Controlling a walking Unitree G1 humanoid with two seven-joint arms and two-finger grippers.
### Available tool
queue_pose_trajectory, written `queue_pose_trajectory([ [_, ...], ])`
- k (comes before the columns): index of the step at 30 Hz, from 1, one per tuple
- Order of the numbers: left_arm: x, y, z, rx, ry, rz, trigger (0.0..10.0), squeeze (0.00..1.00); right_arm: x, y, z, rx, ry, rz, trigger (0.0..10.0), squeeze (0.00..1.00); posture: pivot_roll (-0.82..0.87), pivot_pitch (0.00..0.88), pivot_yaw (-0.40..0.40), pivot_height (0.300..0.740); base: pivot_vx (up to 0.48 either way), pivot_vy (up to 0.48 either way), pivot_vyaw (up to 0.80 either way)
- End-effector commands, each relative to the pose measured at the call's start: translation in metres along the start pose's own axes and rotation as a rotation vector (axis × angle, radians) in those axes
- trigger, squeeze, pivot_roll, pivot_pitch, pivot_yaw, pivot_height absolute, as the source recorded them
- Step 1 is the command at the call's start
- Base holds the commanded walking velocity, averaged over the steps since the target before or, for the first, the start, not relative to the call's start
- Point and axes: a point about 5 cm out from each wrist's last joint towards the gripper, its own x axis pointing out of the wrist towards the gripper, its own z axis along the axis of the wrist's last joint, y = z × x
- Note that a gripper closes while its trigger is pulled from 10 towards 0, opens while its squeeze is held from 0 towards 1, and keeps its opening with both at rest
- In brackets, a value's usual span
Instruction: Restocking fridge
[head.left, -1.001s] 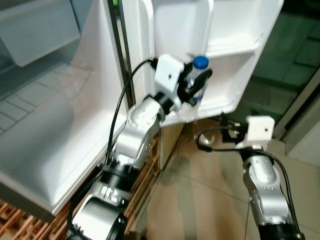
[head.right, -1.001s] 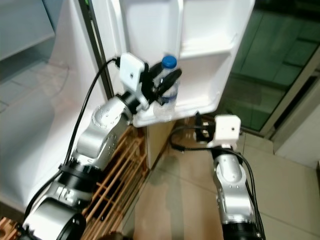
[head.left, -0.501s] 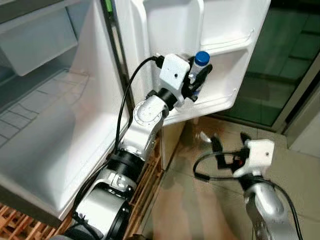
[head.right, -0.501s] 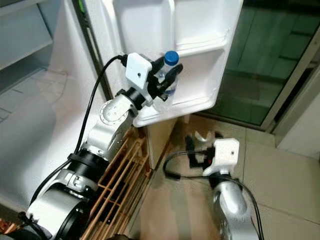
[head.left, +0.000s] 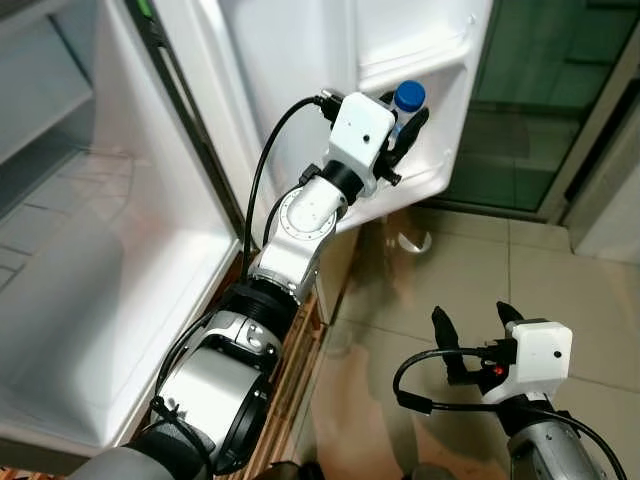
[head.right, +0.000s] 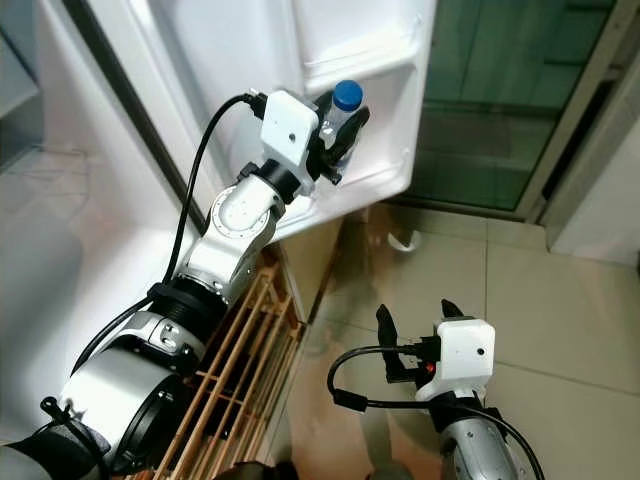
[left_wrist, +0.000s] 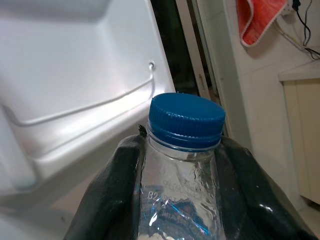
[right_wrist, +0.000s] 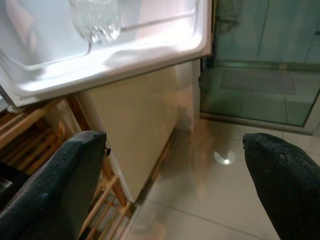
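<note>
While I watch through the head camera, my left gripper (head.left: 403, 122) is raised against the inner face of the open white fridge door (head.left: 300, 60), its two black fingers (left_wrist: 107, 195) clamped on either side of a clear plastic water bottle with a blue screw cap (head.left: 405, 105). That bottle stands roughly upright, its cap level with the lower white moulded door shelf (head.right: 360, 75), and its body sits right at the door's bottom compartment; from the right wrist camera I can see the bottle's ribbed clear base (right_wrist: 96, 21) inside that lowest white door tray (right_wrist: 115, 55), though I cannot tell whether it rests on the tray floor or hangs just above it. Through the left wrist camera a thin wire retaining rail (left_wrist: 85, 107) runs across the door shelf behind the cap.

My right gripper (head.left: 472, 325) hangs low and well apart from the door, over the glossy beige floor tiles (head.left: 440, 270), with its black fingers (right_wrist: 50, 185) spread wide and nothing between them. A slatted wooden pallet (head.right: 235, 370) lies under the fridge cabinet beside my left arm. Beyond the door edge there is a dark green-tinted glass panel with a metal frame (head.left: 545, 90).
</note>
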Motion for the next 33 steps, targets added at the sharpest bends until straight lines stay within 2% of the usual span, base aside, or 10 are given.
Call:
queue_pose_trajectory([
  [1, -0.002, 0.010, 0.003, 0.053, -0.023, 0.032, 10.0, 0.00, -0.005, 0.003, 0.003, -0.003, 0.007, 0.010, 10.0, 0.04, -0.29, 0.178, 0.171, 0.740, 0.000, 0.000, 0.00],
  [6, -0.006, 0.018, 0.001, 0.091, -0.039, 0.062, 10.0, 0.00, -0.012, 0.002, 0.006, -0.013, 0.027, 0.009, 10.0, 0.03, -0.30, 0.187, 0.161, 0.740, 0.000, 0.000, 0.00],
  [11, -0.007, 0.026, 0.009, 0.013, -0.070, 0.095, 10.0, 0.00, -0.014, 0.003, 0.006, -0.018, 0.038, 0.015, 10.0, 0.03, -0.30, 0.178, 0.157, 0.740, 0.000, 0.000, 0.00],
  [16, -0.019, 0.020, -0.001, -0.050, -0.032, 0.051, 10.0, 0.00, -0.005, 0.002, 0.003, -0.022, 0.037, 0.020, 10.0, 0.03, -0.29, 0.117, 0.167, 0.740, 0.000, 0.000, 0.00],
  [20, -0.028, 0.025, -0.012, -0.104, 0.019, 0.075, 10.0, 0.00, 0.009, -0.002, 0.005, -0.026, 0.005, 0.008, 10.0, 0.04, -0.28, 0.066, 0.185, 0.740, 0.000, 0.000, 0.00],
  [22, -0.037, 0.037, -0.015, -0.165, 0.061, 0.125, 10.0, 0.00, 0.017, -0.007, 0.010, -0.030, -0.026, -0.028, 10.0, 0.04, -0.28, 0.034, 0.198, 0.740, 0.000, 0.000, 0.00],
  [24, -0.055, 0.046, -0.014, -0.226, 0.090, 0.148, 10.0, 0.00, 0.024, -0.015, 0.018, -0.027, -0.070, -0.095, 10.0, 0.02, -0.27, 0.000, 0.208, 0.740, 0.000, 0.000, 0.00],
  [27, -0.080, 0.042, -0.004, -0.287, 0.085, 0.107, 10.0, 0.00, 0.030, -0.025, 0.026, -0.019, -0.112, -0.160, 10.0, 0.02, -0.23, 0.000, 0.192, 0.740, 0.000, 0.000, 0.00],
  [30, -0.098, 0.036, 0.004, -0.348, 0.067, 0.126, 10.0, 0.00, 0.036, -0.027, 0.030, -0.016, -0.127, -0.151, 10.0, 0.03, -0.20, 0.000, 0.161, 0.740, 0.000, 0.000, 0.17],
  [33, -0.107, 0.030, 0.000, -0.374, 0.087, 0.159, 10.0, 0.00, 0.041, -0.027, 0.029, -0.029, -0.121, -0.126, 10.0, 0.03, -0.19, 0.000, 0.144, 0.740, 0.000, 0.000, 0.57],
])
